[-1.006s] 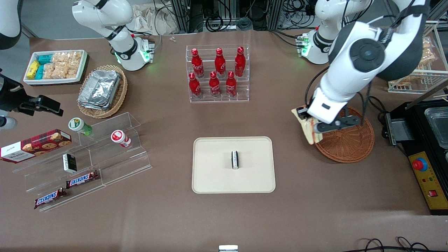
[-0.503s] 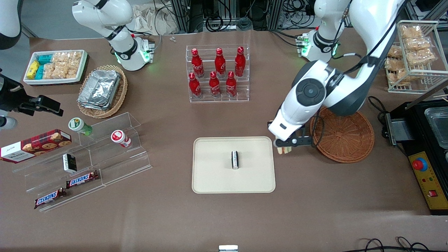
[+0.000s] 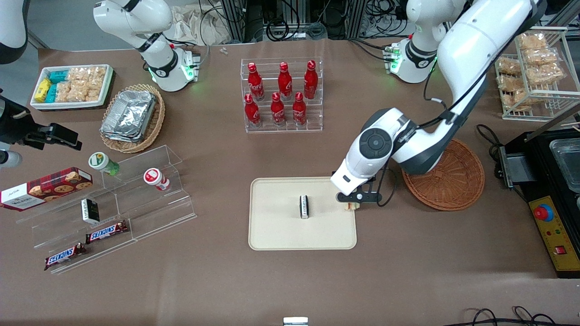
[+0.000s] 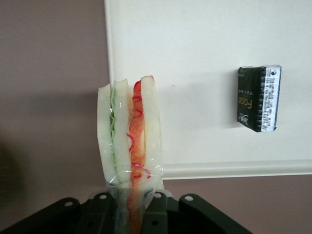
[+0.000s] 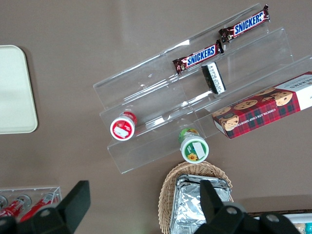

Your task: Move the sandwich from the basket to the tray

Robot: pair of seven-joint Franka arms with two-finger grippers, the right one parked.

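The sandwich (image 4: 129,136) hangs clamped in the hand (image 3: 353,202), standing on edge over the rim of the tray (image 3: 281,235) at the side nearest the basket (image 3: 453,181), partly above the tray and partly above the brown desk (image 3: 408,271). On the tray, near its middle and well apart from the sandwich, lies a small black packet (image 3: 304,207). The basket sits on the desk beside the tray, toward the working arm's end, with nothing seen in it.
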